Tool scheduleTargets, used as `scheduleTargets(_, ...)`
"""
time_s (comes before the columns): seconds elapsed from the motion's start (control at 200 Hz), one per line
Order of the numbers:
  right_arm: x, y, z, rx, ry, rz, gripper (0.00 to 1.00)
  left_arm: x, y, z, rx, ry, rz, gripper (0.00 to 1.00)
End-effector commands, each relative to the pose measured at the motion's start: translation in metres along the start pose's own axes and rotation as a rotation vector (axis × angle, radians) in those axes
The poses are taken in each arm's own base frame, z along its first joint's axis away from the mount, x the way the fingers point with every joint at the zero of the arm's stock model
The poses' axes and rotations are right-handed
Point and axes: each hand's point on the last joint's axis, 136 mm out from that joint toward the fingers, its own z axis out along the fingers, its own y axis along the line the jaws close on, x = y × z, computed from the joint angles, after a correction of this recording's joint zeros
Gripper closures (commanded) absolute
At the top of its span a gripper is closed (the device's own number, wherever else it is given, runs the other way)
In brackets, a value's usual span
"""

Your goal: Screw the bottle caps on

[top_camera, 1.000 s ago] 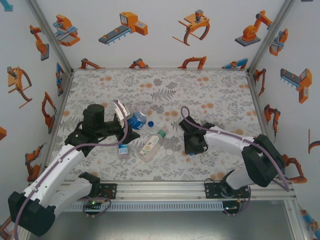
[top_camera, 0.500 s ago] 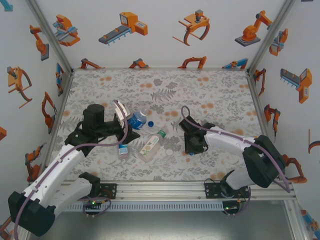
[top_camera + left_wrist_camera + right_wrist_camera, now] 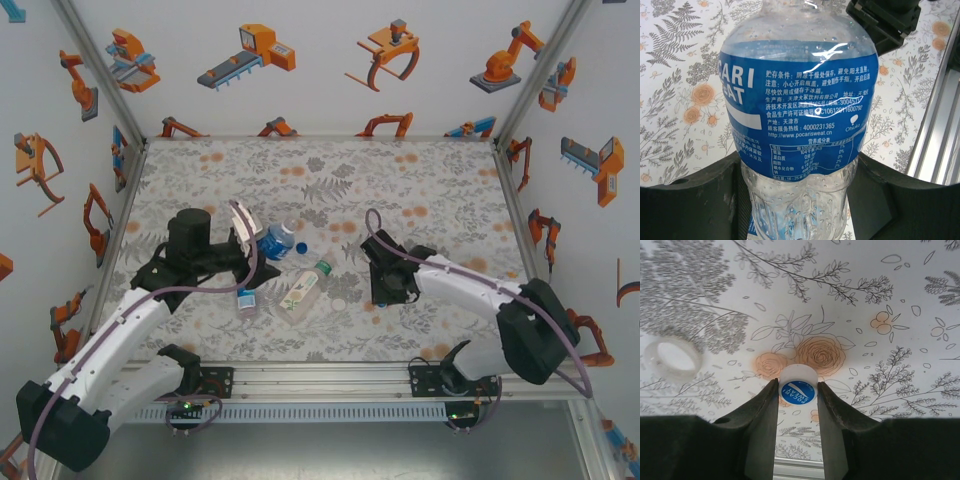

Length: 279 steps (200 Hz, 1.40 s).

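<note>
Your right end effector (image 3: 797,388) pinches the blue-topped cap (image 3: 798,393) on the tabletop (image 3: 890,300), right of centre; your left end effector (image 3: 797,200) clamps the blue-label bottle (image 3: 797,95) at the left. You're at cap pickup: next, lift it and square it over the bottle's neck.

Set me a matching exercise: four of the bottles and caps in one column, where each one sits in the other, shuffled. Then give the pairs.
Things
1. blue-label bottle seen by the left wrist camera
2. printed blue-topped cap
3. white cap
4. wide bottle with green neck ring

Places
A. lying on its side on the table
B. between the jaws of the right gripper
C. held in the left gripper
D. loose on the table, apart from both grippers

Pairs: 1-C, 2-B, 3-D, 4-A
</note>
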Motion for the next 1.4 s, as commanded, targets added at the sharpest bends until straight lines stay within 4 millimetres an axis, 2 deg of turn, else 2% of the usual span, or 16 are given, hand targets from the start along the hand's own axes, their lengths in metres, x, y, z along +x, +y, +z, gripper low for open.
scheduleTargets(0.0, -0.023, 0.017, -0.033, -0.083, -0.104, -0.089, 0.83, -0.004, -0.01, 0.001, 0.037, 0.018, 0.066, 1.0)
scheduleTargets(0.08, -0.035, 0.031, -0.058, -0.17, -0.19, -0.182, 0.85, -0.002, -0.016, 0.002, 0.063, 0.043, 0.094, 1.0)
scheduleTargets(0.205, -0.054, 0.059, -0.114, -0.344, -0.384, -0.36, 0.91, 0.0, -0.025, 0.003, 0.098, 0.076, 0.144, 1.0)
scheduleTargets(0.33, -0.057, 0.093, -0.174, -0.554, -0.557, -0.567, 0.93, 0.006, -0.045, 0.001, 0.183, 0.093, 0.282, 1.0)
scheduleTargets(0.456, -0.044, 0.122, -0.223, -0.733, -0.617, -0.801, 0.93, 0.013, -0.062, 0.0, 0.247, 0.115, 0.391, 1.0)
scheduleTargets(0.596, -0.023, 0.142, -0.259, -0.862, -0.707, -1.04, 0.93, 0.017, -0.066, 0.003, 0.285, 0.151, 0.398, 1.0)
scheduleTargets(0.691, -0.012, 0.152, -0.269, -0.896, -0.75, -1.151, 0.96, 0.022, -0.071, 0.006, 0.31, 0.162, 0.406, 1.0)
scheduleTargets(0.871, 0.001, 0.168, -0.27, -0.919, -0.784, -1.286, 1.0, 0.032, -0.075, 0.013, 0.322, 0.15, 0.393, 1.0)
scheduleTargets(1.152, -0.009, 0.182, -0.263, -0.899, -0.826, -1.3, 1.0, 0.031, -0.079, 0.017, 0.349, 0.129, 0.38, 1.0)
scheduleTargets(1.392, -0.009, 0.187, -0.257, -0.913, -0.814, -1.308, 1.0, 0.032, -0.08, 0.017, 0.357, 0.127, 0.382, 1.0)
